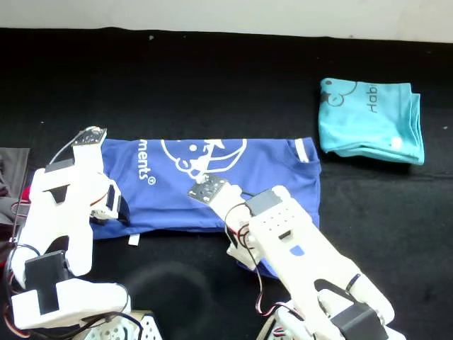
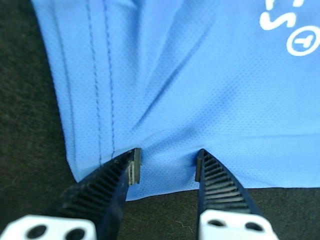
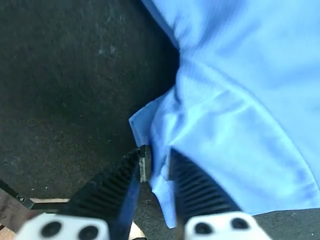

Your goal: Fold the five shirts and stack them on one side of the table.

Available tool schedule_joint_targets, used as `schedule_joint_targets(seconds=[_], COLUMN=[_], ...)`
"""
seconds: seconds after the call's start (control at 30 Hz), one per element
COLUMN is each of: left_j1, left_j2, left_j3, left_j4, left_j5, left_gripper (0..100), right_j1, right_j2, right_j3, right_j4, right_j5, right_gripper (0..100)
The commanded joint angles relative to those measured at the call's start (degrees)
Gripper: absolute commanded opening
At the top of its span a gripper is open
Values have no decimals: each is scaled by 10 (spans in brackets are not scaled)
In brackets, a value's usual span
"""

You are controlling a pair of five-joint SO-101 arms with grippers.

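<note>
Blue shirt (image 1: 283, 173) lies spread across middle of black table (image 1: 212, 78), print up. Left gripper (image 2: 166, 167) at stitched hem end, near corner; jaws released, tips apart, resting on fabric. Right gripper (image 3: 156, 165) at shirt's near edge toward other end; jaws clenched on bunched fold of blue shirt. 1 folded teal shirt (image 1: 371, 120) lies far right, well apart.
</note>
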Motion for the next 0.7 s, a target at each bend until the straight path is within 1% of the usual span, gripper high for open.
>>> schedule_joint_targets(seconds=[0.0, 0.17, 0.3, 0.37, 0.43, 0.5, 0.67], left_j1=[1, 1, 1, 1, 1, 1, 1], left_j2=[1, 1, 1, 1, 1, 1, 1], left_j3=[1, 1, 1, 1, 1, 1, 1], left_j4=[-19, -19, -19, -19, -19, -19, -19], left_j5=[4, 4, 4, 4, 4, 4, 4], left_gripper=[192, 192, 192, 192, 192, 192, 192], right_j1=[-5, -5, -8, -6, -5, -7, -5], right_j2=[-10, -10, -10, -10, -8, -9, -6], right_j3=[-37, -109, -124, -122, -107, -81, 7], right_j4=[36, 111, 162, 169, 167, 144, 44], right_j5=[-4, -3, 0, 28, 47, 43, 45], right_gripper=[198, 187, 187, 187, 187, 189, 256])
